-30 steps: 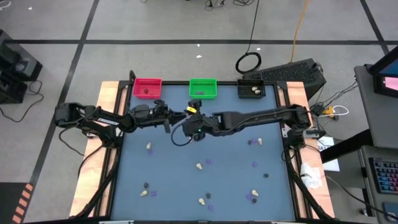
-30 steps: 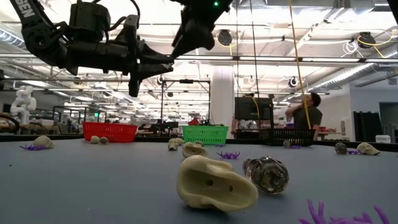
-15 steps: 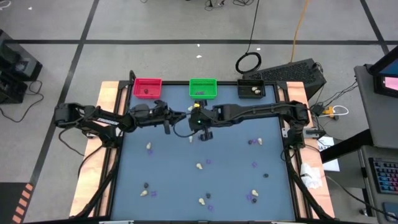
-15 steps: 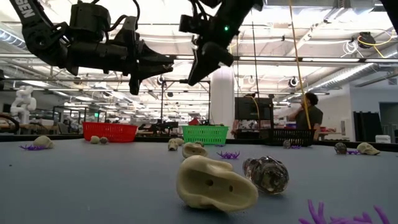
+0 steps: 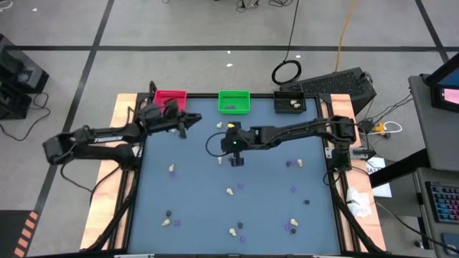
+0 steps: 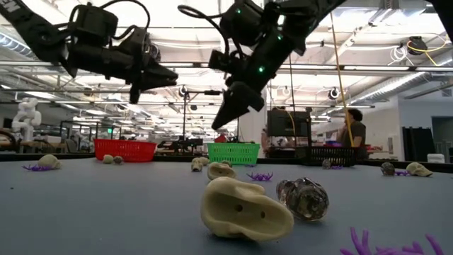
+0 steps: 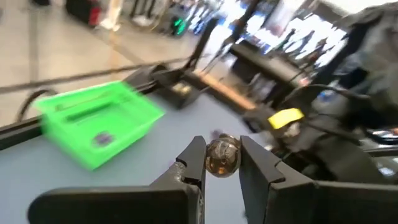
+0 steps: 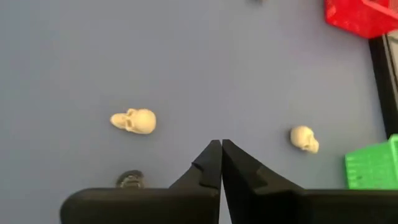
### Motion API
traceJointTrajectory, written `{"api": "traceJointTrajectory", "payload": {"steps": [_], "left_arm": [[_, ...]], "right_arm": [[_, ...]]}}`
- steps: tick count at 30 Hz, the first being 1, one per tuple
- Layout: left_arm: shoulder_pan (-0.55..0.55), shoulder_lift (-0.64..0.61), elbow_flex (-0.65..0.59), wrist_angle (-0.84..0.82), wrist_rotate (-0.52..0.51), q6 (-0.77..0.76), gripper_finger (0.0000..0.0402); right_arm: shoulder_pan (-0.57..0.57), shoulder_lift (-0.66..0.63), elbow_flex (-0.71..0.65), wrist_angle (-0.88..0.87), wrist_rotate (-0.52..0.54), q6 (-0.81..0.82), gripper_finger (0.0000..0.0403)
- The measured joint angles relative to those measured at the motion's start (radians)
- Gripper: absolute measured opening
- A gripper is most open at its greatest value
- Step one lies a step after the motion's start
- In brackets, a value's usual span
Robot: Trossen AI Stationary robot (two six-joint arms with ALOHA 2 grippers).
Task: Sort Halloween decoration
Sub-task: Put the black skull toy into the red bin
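Blue table (image 5: 215, 208) holds three bins: red (image 5: 169, 95), green (image 5: 234, 101), black (image 5: 290, 102).

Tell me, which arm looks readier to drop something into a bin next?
The left. Its gripper already grips a dark round trinket and hangs by the red bin. The right gripper is shut and empty over the table, so it must first pick something up.

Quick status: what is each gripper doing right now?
Left gripper: shut on a dark round trinket, raised near the red bin.
Right gripper: shut, holding nothing, over the mat near two cream skulls.
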Motion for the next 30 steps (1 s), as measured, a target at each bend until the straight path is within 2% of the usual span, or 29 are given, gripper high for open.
{"api": "traceJointTrajectory", "payload": {"steps": [3,8,16,20,24,30], "left_arm": [[0.054,-0.043,0.073,-0.239,0.0,0.076,0.0053],[0.127,-0.044,0.246,-0.592,-0.053,0.184,0.0053],[0.244,0.035,0.484,-0.983,-0.128,0.302,0.0053],[0.3,0.129,0.557,-1.102,-0.131,0.329,0.0053],[0.352,0.256,0.605,-1.189,-0.132,0.363,0.0053],[0.413,0.433,0.671,-1.222,-0.188,0.403,0.0053]], "right_arm": [[-0.001,0.0,-0.029,0.032,0.006,0.032,0.0001],[0.0,-0.004,-0.067,0.109,0.007,0.04,0.0],[-0.028,-0.098,-0.284,0.423,-0.1,0.09,0.0],[-0.046,-0.155,-0.392,0.526,-0.098,0.117,0.0],[-0.053,-0.216,-0.455,0.549,-0.094,0.129,0.0],[-0.053,-0.321,-0.52,0.549,-0.067,0.113,0.0]]}}
